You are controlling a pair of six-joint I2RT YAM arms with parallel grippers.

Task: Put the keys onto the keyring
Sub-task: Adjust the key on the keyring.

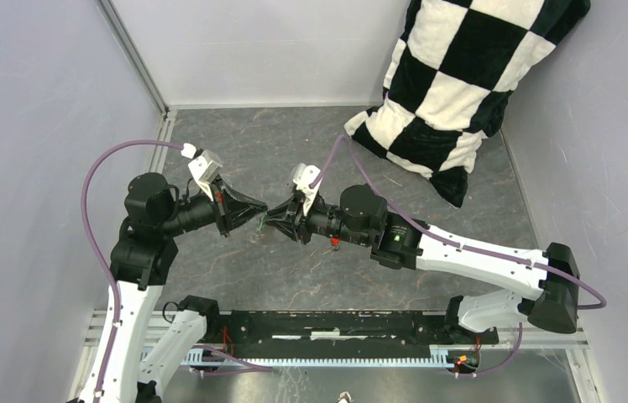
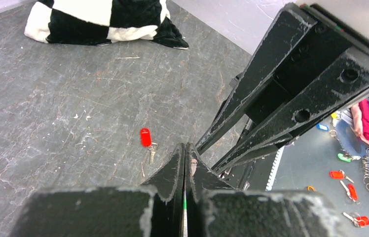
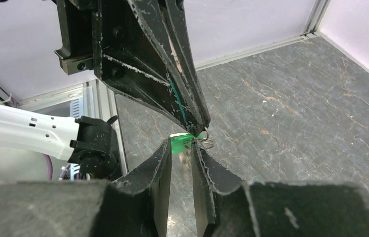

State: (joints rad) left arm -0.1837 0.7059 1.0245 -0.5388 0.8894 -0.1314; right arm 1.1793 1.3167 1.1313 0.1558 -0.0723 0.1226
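Note:
My two grippers meet tip to tip above the middle of the table. The left gripper [image 2: 185, 146] is shut, and a thin green strip of the green key shows between its fingers. In the right wrist view the green key [image 3: 180, 143] sticks out below the left gripper's fingers [image 3: 187, 106], with a small wire ring [image 3: 205, 143] at its head. My right gripper [image 3: 180, 144] has its jaws narrowed onto that green head, a slim gap behind it. The red key [image 2: 146, 138] lies flat on the table. The keyring is in view.
A black-and-white checkered cushion [image 1: 462, 75] leans in the far right corner. Walls close in the table on the left, back and right. Beyond the near edge, several spare keys and chains [image 2: 365, 170] lie on a lower surface.

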